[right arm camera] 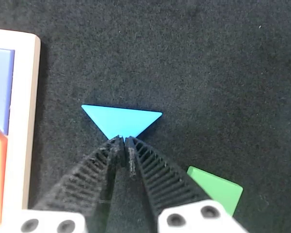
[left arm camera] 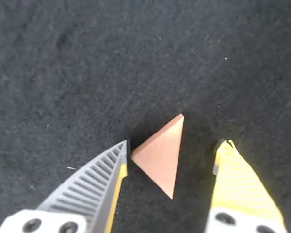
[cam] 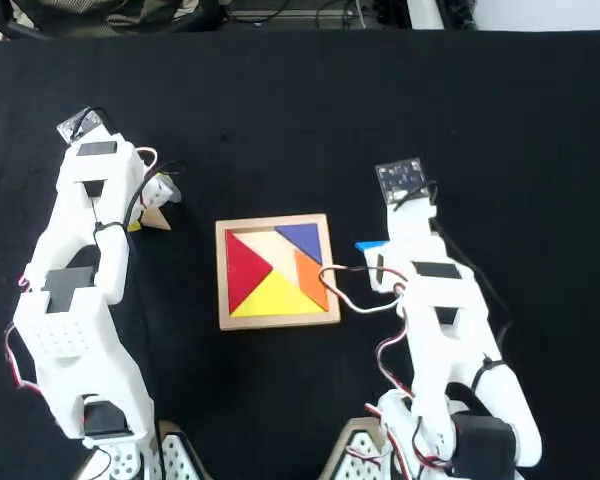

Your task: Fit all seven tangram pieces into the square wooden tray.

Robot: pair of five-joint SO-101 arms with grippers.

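The square wooden tray (cam: 223, 275) lies mid-table and holds a red triangle (cam: 243, 268), a yellow triangle (cam: 276, 296), an orange piece (cam: 311, 275) and a dark blue piece (cam: 302, 238). Left of the tray, a pink triangle (left arm camera: 161, 153) lies flat on the cloth between the fingers of my open left gripper (left arm camera: 172, 144); it also shows from above (cam: 158, 220). My right gripper (right arm camera: 122, 141) is shut, its tips meeting the near corner of a light blue triangle (right arm camera: 121, 119) that lies just right of the tray (right arm camera: 33, 121). A green piece (right arm camera: 216, 189) sits beside that gripper's finger.
Black cloth covers the whole table. A cable loop (cam: 355, 300) from the right arm hangs over the tray's right edge. Both arm bases stand at the front edge. Open cloth stretches behind the tray.
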